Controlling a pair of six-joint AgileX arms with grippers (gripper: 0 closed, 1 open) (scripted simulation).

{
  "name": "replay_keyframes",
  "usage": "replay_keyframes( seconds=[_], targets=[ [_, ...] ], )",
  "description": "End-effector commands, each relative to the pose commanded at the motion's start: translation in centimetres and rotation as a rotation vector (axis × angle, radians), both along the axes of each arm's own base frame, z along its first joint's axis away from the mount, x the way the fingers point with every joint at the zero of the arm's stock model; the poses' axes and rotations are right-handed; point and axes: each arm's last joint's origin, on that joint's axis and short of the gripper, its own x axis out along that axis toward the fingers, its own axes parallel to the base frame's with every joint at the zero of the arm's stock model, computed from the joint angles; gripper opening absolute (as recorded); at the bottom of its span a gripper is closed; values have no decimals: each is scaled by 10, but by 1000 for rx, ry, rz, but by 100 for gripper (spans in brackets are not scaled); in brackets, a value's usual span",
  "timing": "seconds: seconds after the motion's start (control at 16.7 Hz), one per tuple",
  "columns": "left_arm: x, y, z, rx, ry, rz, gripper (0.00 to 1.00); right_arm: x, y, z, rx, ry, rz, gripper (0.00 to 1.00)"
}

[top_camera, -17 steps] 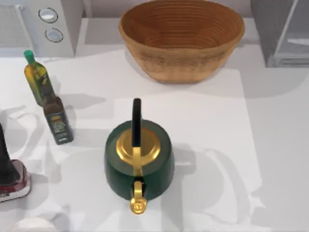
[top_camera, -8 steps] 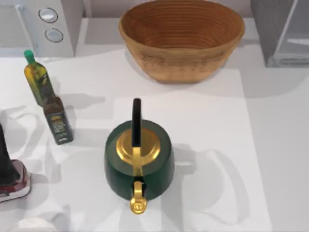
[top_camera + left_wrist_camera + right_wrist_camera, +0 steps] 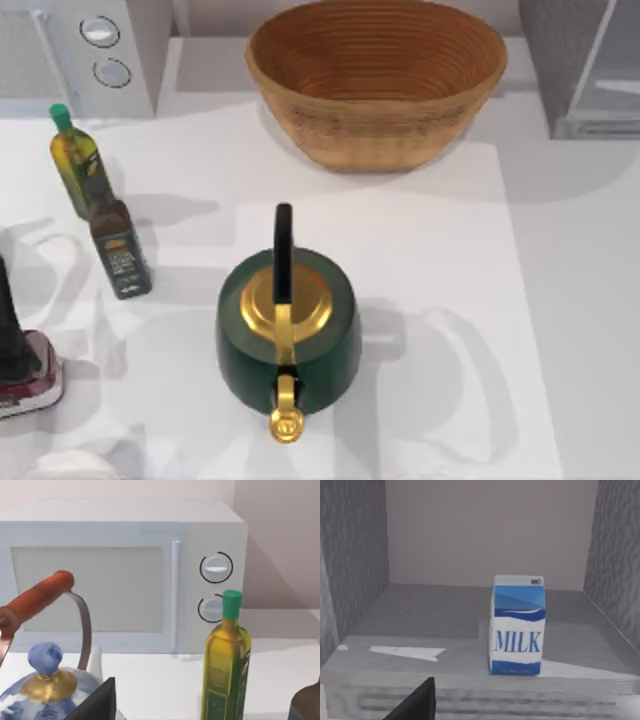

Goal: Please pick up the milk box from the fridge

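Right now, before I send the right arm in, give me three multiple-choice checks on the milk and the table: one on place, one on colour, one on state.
1. Where does the milk box stand?
A. on the fridge floor
B. in the woven basket
C. beside the green kettle

2. What colour is the oil bottle cap?
A. red
B. green
C. gold

3. How is the milk box posed?
A. tipped on its side
B. upright, untouched
C. clamped in a gripper

Answers: 1 A, the right wrist view shows it between the grey walls; 2 B, the cap is green in the top and left wrist views; 3 B, it stands upright with nothing touching it.
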Motion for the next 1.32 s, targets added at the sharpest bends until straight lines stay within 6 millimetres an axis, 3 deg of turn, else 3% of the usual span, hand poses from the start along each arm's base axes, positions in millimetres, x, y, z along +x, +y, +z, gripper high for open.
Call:
replay_keyframes(
  seconds=[0.18,0.36,0.54,0.78,1.02,1.14,1.32],
  targets=[
    [0,0,0,0,0,0,100,25,-3,24,-61,-92,42,100],
    [0,0,0,0,0,0,100,67,4,37,-67,-115,119,100],
    [0,0,0,0,0,0,100,114,20,32,-26,-59,187,100],
    [0,0,0,0,0,0,100,160,33,3,26,67,179,100],
    [0,0,0,0,0,0,100,172,9,-28,41,156,58,100],
    [0,0,0,0,0,0,100,171,-4,-35,40,168,10,100],
    [0,0,0,0,0,0,100,171,-6,-35,39,170,5,100]
  ],
)
